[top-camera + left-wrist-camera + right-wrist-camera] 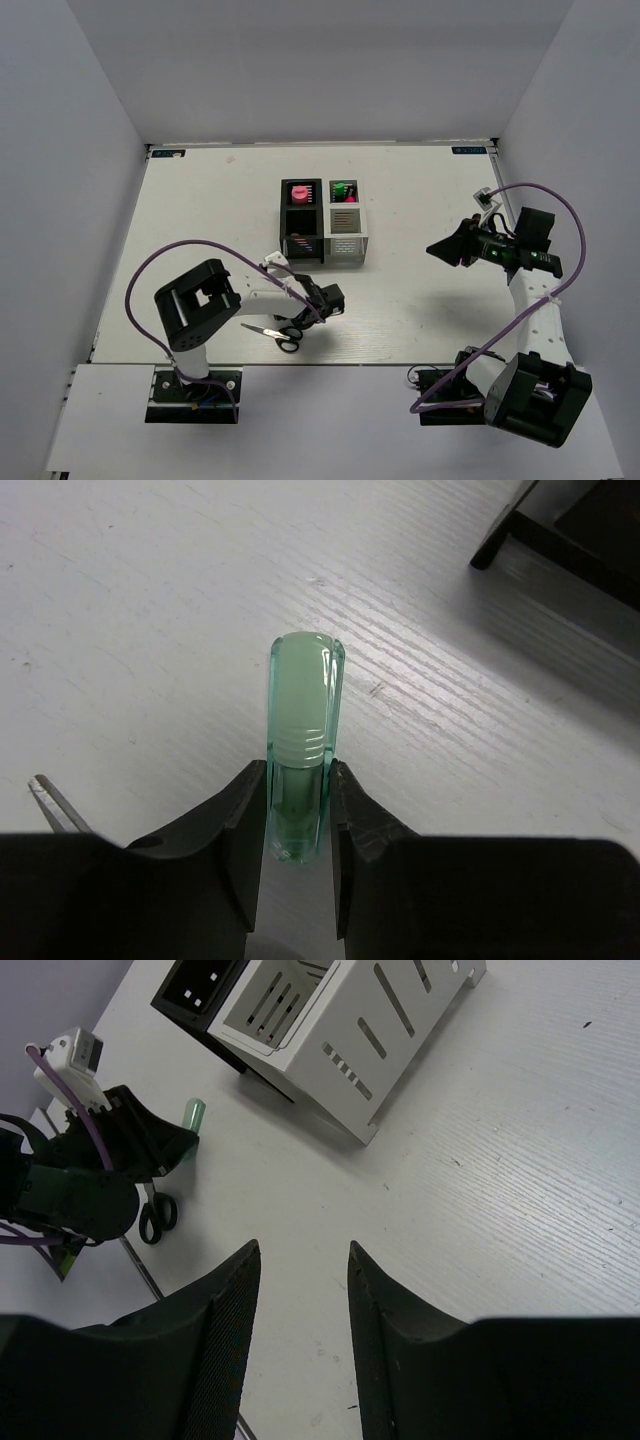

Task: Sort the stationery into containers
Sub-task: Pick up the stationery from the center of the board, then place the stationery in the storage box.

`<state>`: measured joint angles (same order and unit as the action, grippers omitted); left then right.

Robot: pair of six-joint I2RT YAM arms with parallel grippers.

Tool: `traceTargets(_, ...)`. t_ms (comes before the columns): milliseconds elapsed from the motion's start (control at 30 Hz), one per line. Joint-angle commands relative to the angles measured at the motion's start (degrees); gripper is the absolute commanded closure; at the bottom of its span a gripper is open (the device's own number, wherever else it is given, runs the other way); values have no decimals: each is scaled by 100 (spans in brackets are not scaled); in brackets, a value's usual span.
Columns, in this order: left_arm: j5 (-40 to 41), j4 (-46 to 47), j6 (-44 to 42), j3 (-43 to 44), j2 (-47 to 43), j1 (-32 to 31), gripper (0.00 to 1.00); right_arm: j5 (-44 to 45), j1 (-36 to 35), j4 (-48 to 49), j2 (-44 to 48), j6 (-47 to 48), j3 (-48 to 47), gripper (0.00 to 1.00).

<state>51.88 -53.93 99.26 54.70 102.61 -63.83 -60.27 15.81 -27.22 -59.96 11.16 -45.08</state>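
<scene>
On the near side of the boxes (345,245), the left gripper (298,780) pinches the pale green capsule (303,695) — scissors (275,333) nearby; the right gripper (300,1255), right of them, gapes empty.

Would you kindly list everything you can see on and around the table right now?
table: one, white, under everything.
organiser boxes: two, black and white, clustered mid-table.
pink cylinder: one, pink, in the black box.
highlighters: count unclear, green and pink caps showing, in the white box.
scissors: one, black handles, flat on the table near the left arm.
pale green capsule: one, pale green, gripped in the left hand.
left hand: one, black, shut on the capsule, in front of the boxes.
right hand: one, black, open and empty, right of the boxes.
</scene>
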Motion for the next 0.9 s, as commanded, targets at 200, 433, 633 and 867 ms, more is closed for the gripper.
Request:
traceTargets(200, -152, -766, -372, 40, -1303, -278, 93, -239, 106, -46, 143, -44, -27, 56)
traceTargets(433, -125, -997, -1197, 620, -2552, -428, 100, -275, 124, -37, 152, -52, -27, 56)
traceTargets(633, -466, -207, -2121, 1181, -3010, -201, 100, -283, 115, -3, 187, -96, -18, 56)
traceTargets(867, -2205, 849, -1957, 1622, -2870, 1062, 100, -301, 132, -20, 239, -114, -1, 56)
